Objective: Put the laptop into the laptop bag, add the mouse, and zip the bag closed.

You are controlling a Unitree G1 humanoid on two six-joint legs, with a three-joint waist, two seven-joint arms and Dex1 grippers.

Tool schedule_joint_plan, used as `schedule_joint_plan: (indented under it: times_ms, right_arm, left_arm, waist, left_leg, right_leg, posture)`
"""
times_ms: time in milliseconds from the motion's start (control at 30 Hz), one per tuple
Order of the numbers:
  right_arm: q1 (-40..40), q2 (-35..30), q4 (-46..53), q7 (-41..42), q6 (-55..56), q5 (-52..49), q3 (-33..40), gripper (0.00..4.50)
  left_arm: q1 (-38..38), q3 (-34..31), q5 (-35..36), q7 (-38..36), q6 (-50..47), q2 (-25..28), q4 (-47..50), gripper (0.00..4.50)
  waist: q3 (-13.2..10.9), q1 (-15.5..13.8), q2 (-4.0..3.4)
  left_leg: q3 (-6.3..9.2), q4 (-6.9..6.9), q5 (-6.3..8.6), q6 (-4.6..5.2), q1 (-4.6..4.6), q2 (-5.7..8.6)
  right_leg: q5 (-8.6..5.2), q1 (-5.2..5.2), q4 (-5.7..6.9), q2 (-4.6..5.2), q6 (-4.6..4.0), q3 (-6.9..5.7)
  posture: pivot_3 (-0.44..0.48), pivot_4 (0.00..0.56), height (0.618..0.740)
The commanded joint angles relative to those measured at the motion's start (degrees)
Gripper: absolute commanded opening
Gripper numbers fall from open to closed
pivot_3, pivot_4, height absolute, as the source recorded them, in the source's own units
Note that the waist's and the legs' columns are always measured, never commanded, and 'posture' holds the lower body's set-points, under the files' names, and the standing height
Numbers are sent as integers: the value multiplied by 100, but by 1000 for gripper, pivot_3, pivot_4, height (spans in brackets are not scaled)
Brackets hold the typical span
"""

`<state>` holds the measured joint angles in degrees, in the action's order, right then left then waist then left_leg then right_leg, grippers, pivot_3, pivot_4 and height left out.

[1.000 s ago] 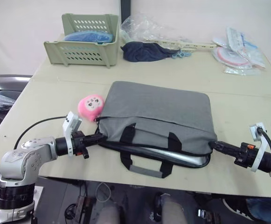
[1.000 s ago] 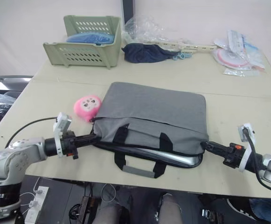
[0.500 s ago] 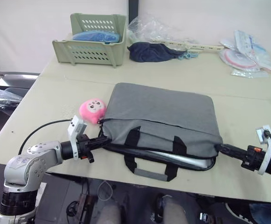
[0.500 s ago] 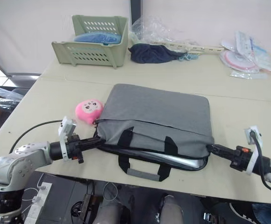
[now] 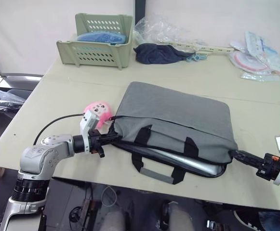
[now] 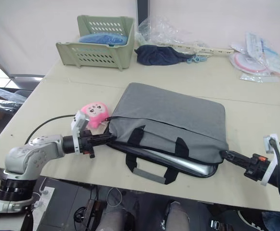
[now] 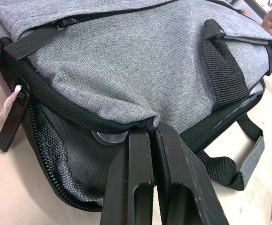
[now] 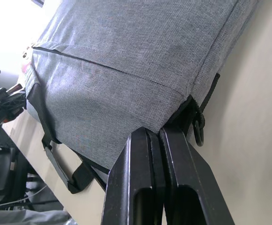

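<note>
Here the grey woven-fabric laptop bag [image 5: 176,125] lies flat on the pale tabletop [image 5: 58,101], its open mouth facing the near edge. Inside that mouth the laptop [image 5: 188,162] shows as a thin strip of smooth silver metal with a rounded corner, tucked between the bag's two fabric walls. Two black webbing straps run down the near wall to a flat grey handle [image 5: 155,174] that rests on the table by the near edge.

The left gripper [image 7: 150,129] is pinched tight on the upper lip of the bag's fabric at the near left corner, its two black fingers pressed together with the cloth folded between them. Beside it the coarse black zipper tape stands open, and a flat black pull tab [image 7: 10,123] hangs at the corner. The right gripper [image 8: 158,132] is likewise clamped on the bag's fabric edge at the near right corner, next to a small dark metal ring [image 8: 199,127].

A round pink plush toy [image 5: 98,110] with a face sits against the bag's left side. At the far left stands a pale green slotted plastic basket [image 5: 95,44]; a dark crumpled cloth [image 5: 156,53] and clear plastic wrappers [image 5: 262,55] lie along the far edge.
</note>
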<state>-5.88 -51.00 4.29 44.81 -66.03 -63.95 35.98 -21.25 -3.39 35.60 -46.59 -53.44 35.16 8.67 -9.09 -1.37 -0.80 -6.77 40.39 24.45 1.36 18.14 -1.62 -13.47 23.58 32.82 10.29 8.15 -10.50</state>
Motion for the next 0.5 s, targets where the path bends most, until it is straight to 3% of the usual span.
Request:
schedule_joint_plan:
  times_ms: [33, 467, 500]
  right_arm:
    - [259, 43, -55, -105, 253, 80, 199, 50]
    - [393, -41, -247, 343, 341, 536, -102, 50]
    - [416, -17, -239, 370, 380, 567, -118, 757]
  left_arm:
    - [5, 94, 166, -198, -137, 118, 246, 0]
    - [397, -150, 254, -136, -95, 331, 491, 0]
    - [444, -183, 251, -164, -39, 363, 501, 676]
  waist:
    - [-1, 16, -1]
    - [-2, 38, -3]
    - [-2, 39, -3]
  left_leg:
    - [-1, 0, 0, 0, -1, 0]
    - [1, -3, 0, 0, -1, -1]
    - [0, -3, 0, 0, -1, -1]
  right_leg:
    - [0, 0, 0, 0, 0, 0]
    - [0, 2, 0, 0, 0, 0]
    - [0, 2, 0, 0, 0, 0]
  posture:
    - [0, 150, 740]
    - [0, 150, 740]
    - [0, 150, 740]
